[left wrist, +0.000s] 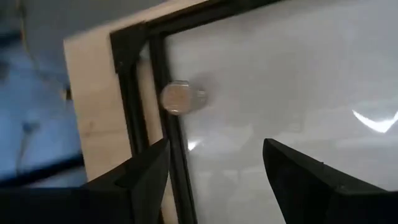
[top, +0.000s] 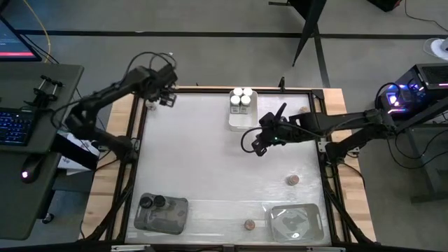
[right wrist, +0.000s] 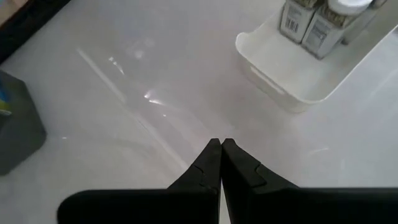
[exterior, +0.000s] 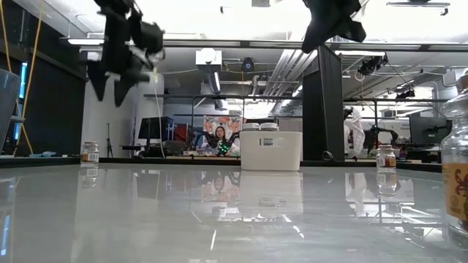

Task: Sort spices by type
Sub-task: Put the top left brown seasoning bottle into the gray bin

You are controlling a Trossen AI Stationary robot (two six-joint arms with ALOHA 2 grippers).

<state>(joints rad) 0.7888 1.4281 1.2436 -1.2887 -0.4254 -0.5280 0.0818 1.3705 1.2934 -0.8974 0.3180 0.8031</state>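
My left gripper (top: 165, 98) hangs open and empty above the table's far left corner. A brown-topped jar (left wrist: 180, 98) stands on the table below it, against the black frame; it also shows in the low view (exterior: 90, 152). My right gripper (top: 260, 145) is shut and empty above the table's middle (right wrist: 221, 148), just near of a white tray (top: 243, 115) that holds several white-topped jars (top: 241, 94). Two black-topped jars (top: 152, 202) stand in a grey tray (top: 171, 217) at the near left. Brown-topped jars stand loose at the right (top: 292, 180) and near the front edge (top: 249, 225).
A clear tray (top: 311, 213) sits at the near right corner. A black frame (top: 136, 140) rims the table. One more jar (exterior: 386, 157) shows at the far right in the low view. A person (exterior: 218, 139) sits in the room behind.
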